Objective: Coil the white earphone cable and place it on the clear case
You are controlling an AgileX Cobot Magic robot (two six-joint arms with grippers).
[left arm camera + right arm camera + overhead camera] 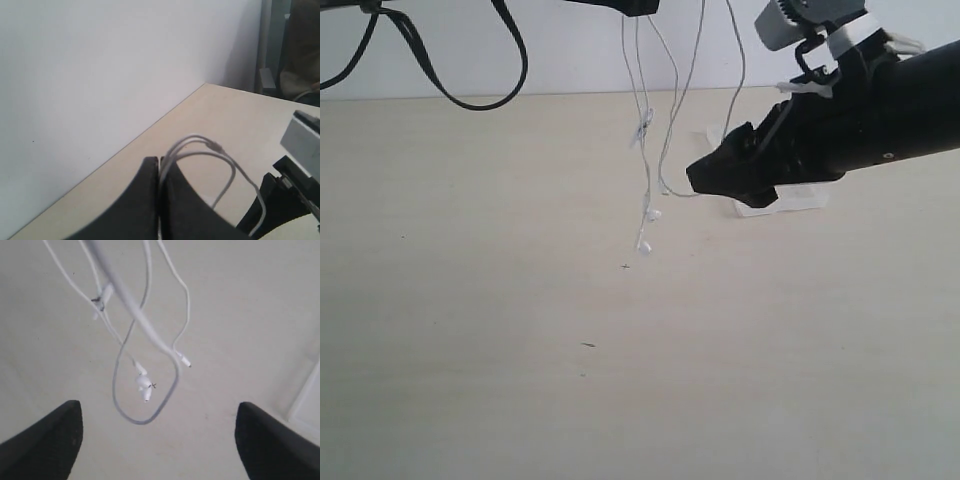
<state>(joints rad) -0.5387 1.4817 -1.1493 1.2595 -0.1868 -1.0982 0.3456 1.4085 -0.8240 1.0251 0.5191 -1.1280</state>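
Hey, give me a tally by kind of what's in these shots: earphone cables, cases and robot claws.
white earphone cable: 1
clear case: 1
claws: 2 (left claw, right claw)
Total: 4

You have a pale cream table (520, 400) running back to a white wall (550, 50). Toward its far right lies the clear case (802, 199), flat on the top and partly hidden. A few small dark specks (588, 345) mark the bare surface nearer you.

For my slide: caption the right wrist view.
Open right hand facing the white earphone cable, hanging in loose loops over the table.
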